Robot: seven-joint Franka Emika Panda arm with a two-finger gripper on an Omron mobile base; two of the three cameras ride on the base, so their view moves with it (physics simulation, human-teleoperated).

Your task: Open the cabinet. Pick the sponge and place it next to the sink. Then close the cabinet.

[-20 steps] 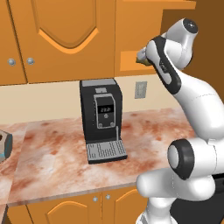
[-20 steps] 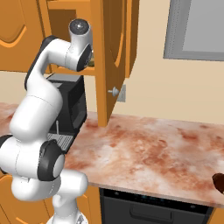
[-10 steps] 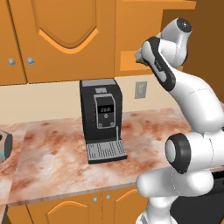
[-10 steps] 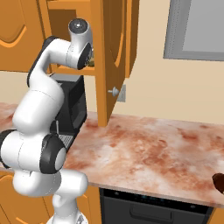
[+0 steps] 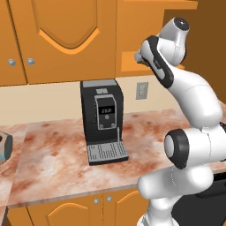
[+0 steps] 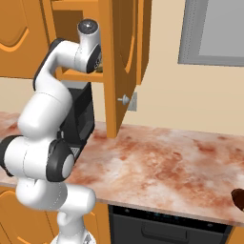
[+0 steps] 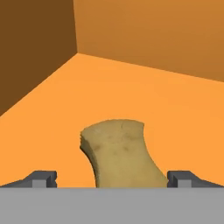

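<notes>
The cabinet's door (image 6: 121, 57) with its one round silver knob (image 6: 123, 99) stands swung open. My arm reaches up into the cabinet over its orange shelf (image 7: 131, 96). On that shelf lies the sponge (image 7: 122, 148), an olive-yellow block, close in front of the hand. My gripper (image 7: 113, 178) is open, one dark fingertip (image 7: 43, 177) to each side of the sponge's near end, with a gap left only on the left side. The sink is out of view.
A black coffee machine (image 5: 102, 121) stands on the mottled counter (image 5: 57, 154) right under the open cabinet. Shut two-knob wall doors (image 5: 66, 39) hang to its left. A wall socket (image 5: 141, 90) sits behind the arm. A dark brown thing (image 6: 238, 198) lies at the counter's far right.
The arm has shifted a little further into the cabinet. The jaws have stayed wide apart.
</notes>
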